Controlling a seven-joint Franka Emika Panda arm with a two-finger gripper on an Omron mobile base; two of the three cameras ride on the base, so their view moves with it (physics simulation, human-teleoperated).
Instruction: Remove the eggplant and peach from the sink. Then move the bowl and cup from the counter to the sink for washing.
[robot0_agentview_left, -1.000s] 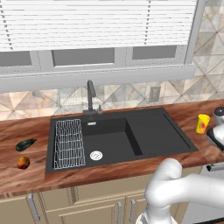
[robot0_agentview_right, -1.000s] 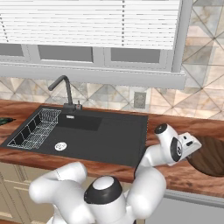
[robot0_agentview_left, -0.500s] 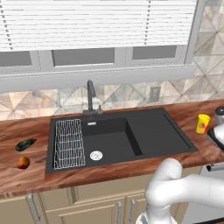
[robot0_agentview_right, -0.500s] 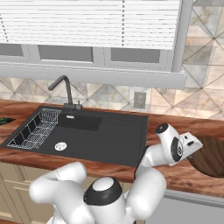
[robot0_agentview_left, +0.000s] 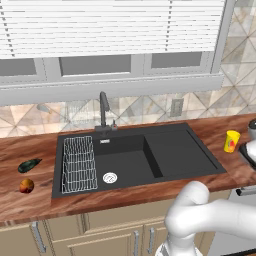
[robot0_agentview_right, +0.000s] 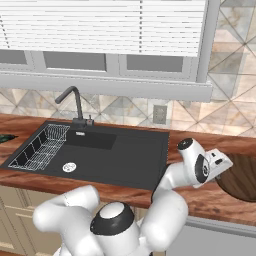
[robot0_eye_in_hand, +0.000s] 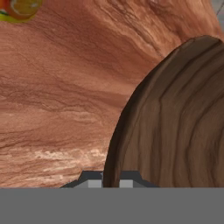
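Claw (robot0_eye_in_hand: 107, 180): finger tips close together, pinched on the near rim of the bowl (robot0_eye_in_hand: 175, 122); in the right base view the hand sits at the bowl's left edge.
Bowl: wide, round, shallow, brown wood grain in curved bands; it rests on the counter (robot0_eye_in_hand: 57, 96) at the far right, beside the sink; nothing shows inside the part in view.
Cup (robot0_agentview_left: 231, 141): small yellow cylinder with a red mark, upright on the counter right of the drainboard, near the bowl but apart from it; its inside cannot be seen.
Sink (robot0_agentview_left: 175, 150): large black rectangle, deep basin on the left half, flat drainboard on the right; the basin holds a wire rack (robot0_agentview_left: 79, 164) along its left wall and a round silver drain (robot0_agentview_left: 109, 177) just right of the rack.
Faucet (robot0_agentview_left: 103, 111): dark, slim, standing at the back edge of the basin.
Eggplant (robot0_agentview_left: 29, 165): small, dark, tapered, lying on the counter left of the sink.
Peach (robot0_agentview_left: 26, 186): round, orange-red, on the counter just in front of the eggplant, apart from it.
Counter: reddish-brown streaked wood grain, with beige cabinet fronts below.
Wall: tiles in a pale diamond pattern, one outlet (robot0_agentview_left: 176, 106) behind the drainboard.
Window: white slatted blinds (robot0_agentview_left: 110, 25) above a grey sill.
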